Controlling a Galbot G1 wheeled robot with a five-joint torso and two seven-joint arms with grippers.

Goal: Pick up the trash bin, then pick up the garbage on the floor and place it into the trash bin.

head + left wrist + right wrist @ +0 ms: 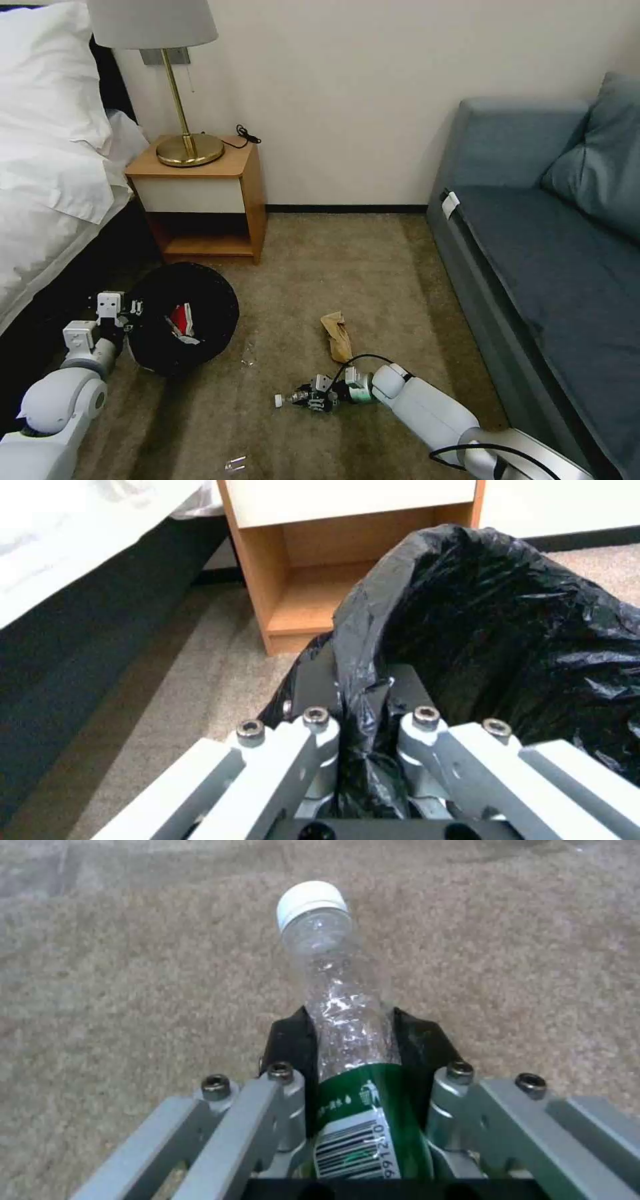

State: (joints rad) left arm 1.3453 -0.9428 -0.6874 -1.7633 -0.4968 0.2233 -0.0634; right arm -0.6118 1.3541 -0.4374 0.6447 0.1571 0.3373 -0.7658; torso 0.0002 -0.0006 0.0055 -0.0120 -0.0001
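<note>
The trash bin (200, 300), lined with a crinkled black bag (507, 625), is tilted so its opening faces me, at the left near the nightstand. My left gripper (132, 309) (363, 682) is shut on its bag-covered rim. A red-and-white wrapper (179, 319) lies inside the bin. Low over the carpet, my right gripper (311, 399) (350, 1037) is shut on the body of a clear bottle (288, 399) (330, 980) with a green label and a white cap. Its cap end sticks out past the fingers (288, 1040). Crumpled brown paper (338, 335) lies on the carpet just beyond the right wrist.
A wooden nightstand (200, 193) with a brass lamp (189, 148) stands against the wall behind the bin. The bed (47, 173) runs along the left, and a blue sofa (533, 267) along the right. Open carpet (333, 267) lies between them.
</note>
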